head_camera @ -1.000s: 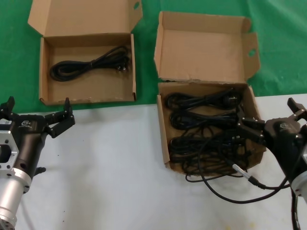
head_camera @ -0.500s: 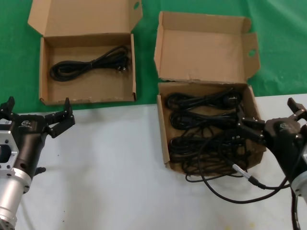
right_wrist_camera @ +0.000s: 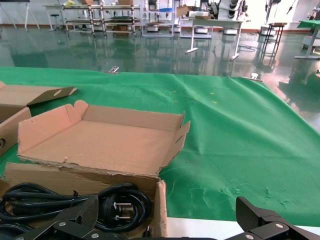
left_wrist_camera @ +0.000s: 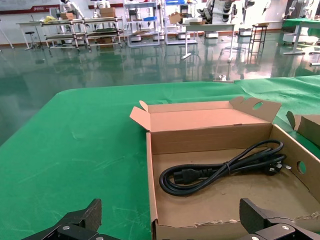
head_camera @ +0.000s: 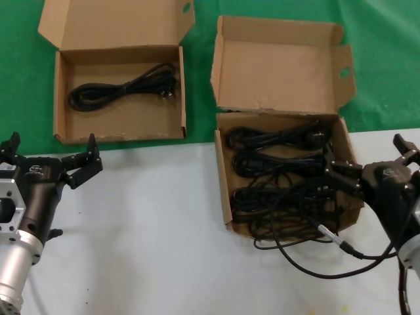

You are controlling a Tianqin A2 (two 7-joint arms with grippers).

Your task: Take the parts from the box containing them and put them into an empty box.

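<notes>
Rightward, open right tool [head_camera: 374, 176] over box [head_camera: 223, 190] edge, cable bundles [head_camera: 279, 177] just beside, left tool [head_camera: 49, 164] open

Def a robotics lab/workshop hall imo: shiny green floor [left_wrist_camera: 125, 55], metal shelving racks [left_wrist_camera: 82, 32] and workbenches [right_wrist_camera: 212, 25] far back, green-covered tables [right_wrist_camera: 240, 130] w/ other robots.

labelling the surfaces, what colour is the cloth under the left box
Green cloth, clearest in the left wrist view.
</notes>
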